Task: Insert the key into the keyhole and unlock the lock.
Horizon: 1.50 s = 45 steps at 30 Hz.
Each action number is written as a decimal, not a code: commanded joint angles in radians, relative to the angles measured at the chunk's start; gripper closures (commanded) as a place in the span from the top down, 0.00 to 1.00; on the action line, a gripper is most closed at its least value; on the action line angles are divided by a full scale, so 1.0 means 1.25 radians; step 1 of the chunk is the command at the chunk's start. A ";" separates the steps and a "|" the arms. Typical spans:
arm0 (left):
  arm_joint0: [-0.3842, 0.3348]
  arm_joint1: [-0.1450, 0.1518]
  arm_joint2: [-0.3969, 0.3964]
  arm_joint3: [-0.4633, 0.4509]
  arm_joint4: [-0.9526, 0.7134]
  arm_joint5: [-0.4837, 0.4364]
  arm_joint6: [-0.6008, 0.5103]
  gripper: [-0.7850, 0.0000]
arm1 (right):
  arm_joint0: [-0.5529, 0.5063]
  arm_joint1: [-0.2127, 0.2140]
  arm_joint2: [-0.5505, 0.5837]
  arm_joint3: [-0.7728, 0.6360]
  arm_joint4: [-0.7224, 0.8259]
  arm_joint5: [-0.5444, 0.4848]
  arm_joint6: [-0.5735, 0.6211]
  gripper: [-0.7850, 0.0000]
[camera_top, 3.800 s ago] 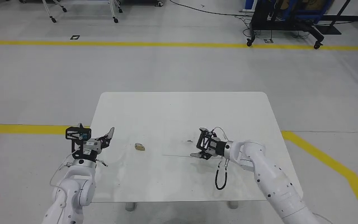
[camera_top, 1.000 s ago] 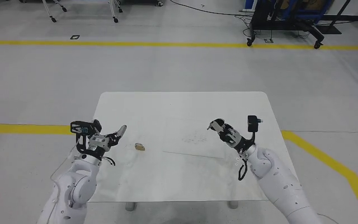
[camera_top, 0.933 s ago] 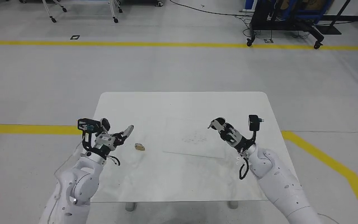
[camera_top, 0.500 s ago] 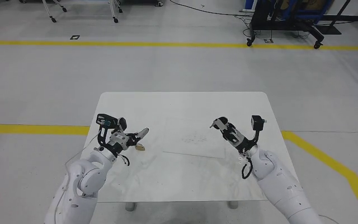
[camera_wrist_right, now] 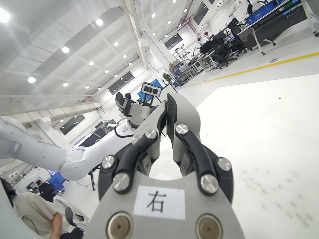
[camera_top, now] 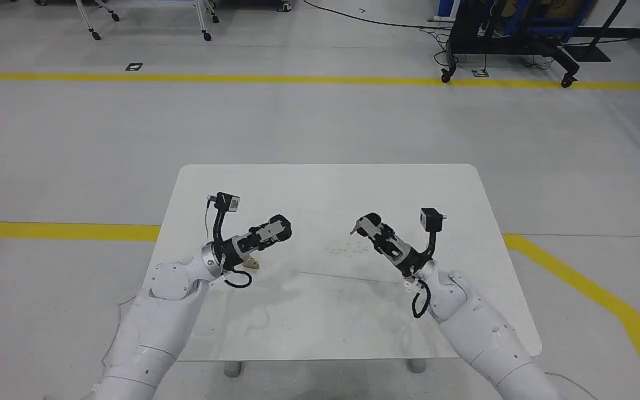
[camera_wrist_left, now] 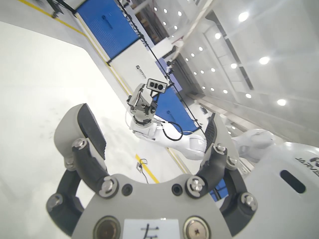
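Nearest us, the small tan lock [camera_top: 252,265] lies on the table [camera_top: 330,190] just under the left wrist. That puts it nearer us than the left tool [camera_top: 277,232], which hangs wide open above it. Farther across, well apart from the lock, the right tool [camera_top: 361,223] is pinched narrow; whether a key sits between its pads we cannot tell. We judge the left arm far the nearer.

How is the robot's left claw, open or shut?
Open. The left gripper's two padded fingers stand wide apart in its wrist view, with nothing held between them.
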 commanded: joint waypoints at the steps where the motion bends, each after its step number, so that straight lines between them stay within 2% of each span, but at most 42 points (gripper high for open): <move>1: -0.050 -0.009 0.039 0.058 0.004 -0.015 -0.026 1.00 | 0.009 -0.006 -0.015 0.007 0.057 -0.005 0.015 0.00; 9: -0.149 -0.040 0.140 0.173 0.016 -0.065 -0.035 1.00 | 0.028 -0.019 -0.046 0.018 0.123 -0.005 0.063 0.00; 13: -0.175 -0.053 0.175 0.211 0.026 -0.082 -0.021 0.80 | 0.047 -0.032 -0.067 0.037 0.122 -0.005 0.068 0.00; 15: -0.185 -0.058 0.188 0.225 0.028 -0.088 -0.015 0.75 | 0.059 -0.040 -0.076 0.053 0.104 -0.003 0.062 0.00; 19: -0.200 -0.063 0.204 0.246 0.025 -0.096 -0.007 0.48 | 0.079 -0.055 -0.087 0.076 0.044 0.021 0.030 0.00; 24: -0.211 -0.066 0.219 0.263 0.022 -0.107 0.004 0.43 | 0.087 -0.069 -0.095 0.099 0.015 0.023 -0.004 0.00; 38: -0.230 -0.066 0.258 0.286 0.026 -0.123 0.019 0.35 | 0.108 -0.095 -0.099 0.147 0.009 0.022 -0.014 0.00; 42: -0.234 -0.065 0.267 0.288 0.030 -0.124 0.021 0.31 | 0.110 -0.100 -0.094 0.153 0.000 0.021 -0.017 0.00; 45: -0.236 -0.064 0.273 0.290 0.028 -0.125 0.022 0.23 | 0.110 -0.103 -0.091 0.157 -0.005 0.020 -0.018 0.00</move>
